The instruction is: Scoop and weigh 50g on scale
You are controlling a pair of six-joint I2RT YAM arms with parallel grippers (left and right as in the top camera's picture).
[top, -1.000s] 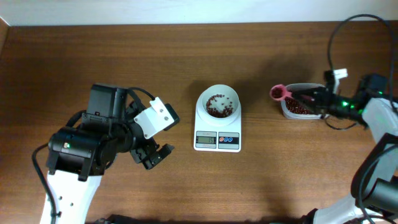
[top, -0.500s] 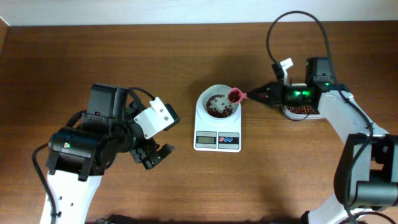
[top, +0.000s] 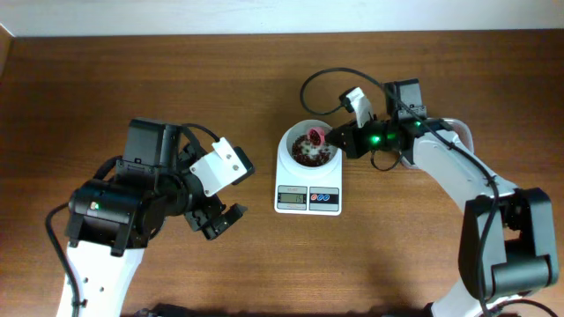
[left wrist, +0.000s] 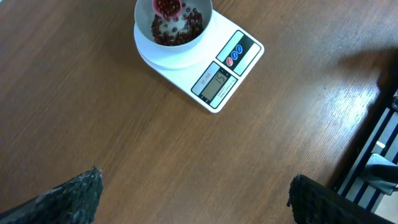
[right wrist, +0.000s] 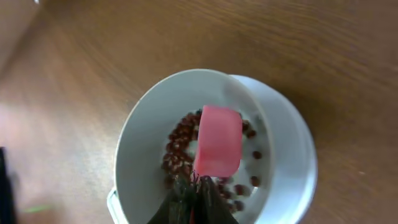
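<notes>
**Loaded scoop over the bowl**

The scale [top: 307,187] sits mid-desk [top: 264,70], and your right arm is the nearer one. Your left claw [top: 222,222] hangs spread and empty toward the left edge. Your right claw [top: 335,139] is clamped on the pink scoop [top: 315,137], which reaches leftward from the claw over the bowl [top: 291,141], above the beans [top: 304,158]. Tipping likely means rolling about that axis.

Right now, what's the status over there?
Right jaws shut on pink scoop, loaded, over bowl of scale. Left jaws open, away from scale. Beans in bowl. Nothing blocking.
</notes>
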